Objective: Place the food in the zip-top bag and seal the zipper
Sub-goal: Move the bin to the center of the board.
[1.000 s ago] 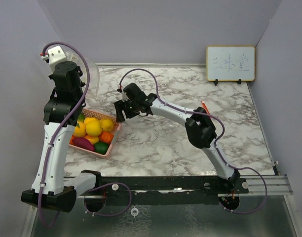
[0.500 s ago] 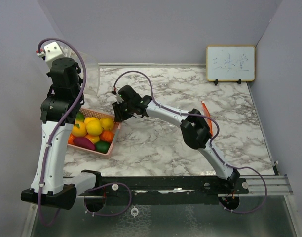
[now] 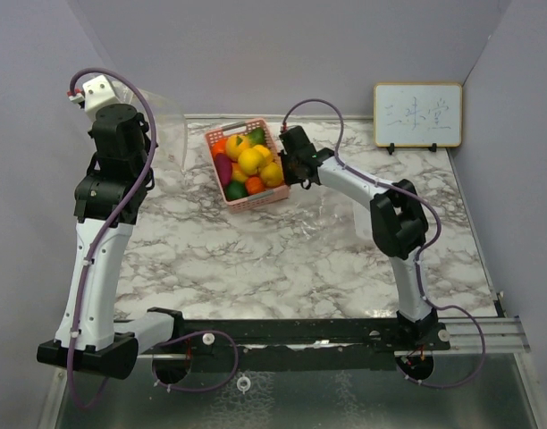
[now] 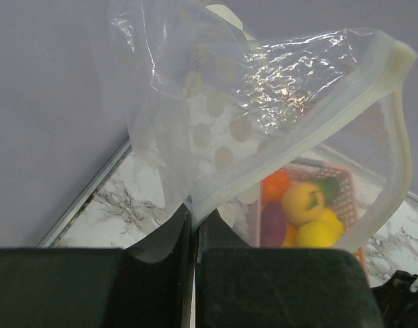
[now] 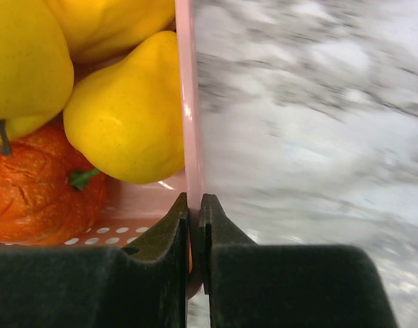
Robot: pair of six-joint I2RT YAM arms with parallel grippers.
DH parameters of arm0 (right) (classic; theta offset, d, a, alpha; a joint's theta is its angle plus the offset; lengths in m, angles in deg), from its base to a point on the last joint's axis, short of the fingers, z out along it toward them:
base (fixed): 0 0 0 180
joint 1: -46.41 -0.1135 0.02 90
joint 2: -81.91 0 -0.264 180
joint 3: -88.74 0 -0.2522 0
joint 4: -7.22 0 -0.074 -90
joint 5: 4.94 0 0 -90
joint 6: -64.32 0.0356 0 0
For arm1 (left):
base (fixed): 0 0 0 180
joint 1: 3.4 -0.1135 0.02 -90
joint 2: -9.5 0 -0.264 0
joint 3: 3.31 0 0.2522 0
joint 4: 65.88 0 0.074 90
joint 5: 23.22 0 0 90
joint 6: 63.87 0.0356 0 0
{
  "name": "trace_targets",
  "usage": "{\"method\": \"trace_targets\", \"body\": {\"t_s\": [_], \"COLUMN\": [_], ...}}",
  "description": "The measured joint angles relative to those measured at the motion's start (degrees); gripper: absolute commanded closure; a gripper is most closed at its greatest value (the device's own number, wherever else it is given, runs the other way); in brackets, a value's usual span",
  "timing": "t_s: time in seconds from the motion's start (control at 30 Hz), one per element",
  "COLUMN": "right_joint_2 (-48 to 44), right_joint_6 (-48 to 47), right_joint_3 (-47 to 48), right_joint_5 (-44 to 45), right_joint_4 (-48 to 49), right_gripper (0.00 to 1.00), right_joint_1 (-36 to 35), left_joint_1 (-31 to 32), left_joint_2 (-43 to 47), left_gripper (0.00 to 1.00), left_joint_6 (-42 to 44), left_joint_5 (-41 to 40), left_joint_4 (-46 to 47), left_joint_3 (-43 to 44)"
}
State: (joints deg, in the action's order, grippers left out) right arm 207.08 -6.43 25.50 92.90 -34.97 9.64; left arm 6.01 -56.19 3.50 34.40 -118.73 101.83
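Note:
The food (image 3: 248, 163), glossy toy fruits in yellow, orange, green and purple, fills a pink slotted basket (image 3: 275, 194) at the back middle of the table. My right gripper (image 3: 286, 171) is shut on the basket's right wall (image 5: 187, 102), its jaws (image 5: 194, 205) pinching the thin pink rim beside a yellow fruit (image 5: 127, 116) and an orange one (image 5: 38, 184). My left gripper (image 3: 147, 134) is raised at the back left and shut (image 4: 194, 219) on a corner of the clear zip-top bag (image 4: 263, 102), which hangs with its mouth gaping. Through the bag the food (image 4: 304, 205) shows.
A small whiteboard (image 3: 417, 114) stands at the back right corner. Grey walls close in the marble table (image 3: 300, 259) on the left, back and right. The arm bases and a black rail (image 3: 300, 335) line the near edge.
My right gripper closed on the basket's wall and carried the basket from the front left to the back middle. The left arm stayed raised with the bag.

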Motion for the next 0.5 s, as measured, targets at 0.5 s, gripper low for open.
{"method": "trace_targets", "body": {"t_s": [0.5], "right_joint_2": [-13.2], "right_joint_6": [-1.9], "right_joint_3": [-18.6], "right_joint_5": [7.3], "right_joint_4": [0.3], "right_gripper": [0.79], "right_joint_1": [2.4], "left_joint_1": [0.0], "left_joint_2": [-2.9], "left_gripper": [1.00], "left_joint_6": [-5.1], "left_joint_5": [7.1], "left_joint_4": [-5.0], "left_joint_3": [-6.6]}}
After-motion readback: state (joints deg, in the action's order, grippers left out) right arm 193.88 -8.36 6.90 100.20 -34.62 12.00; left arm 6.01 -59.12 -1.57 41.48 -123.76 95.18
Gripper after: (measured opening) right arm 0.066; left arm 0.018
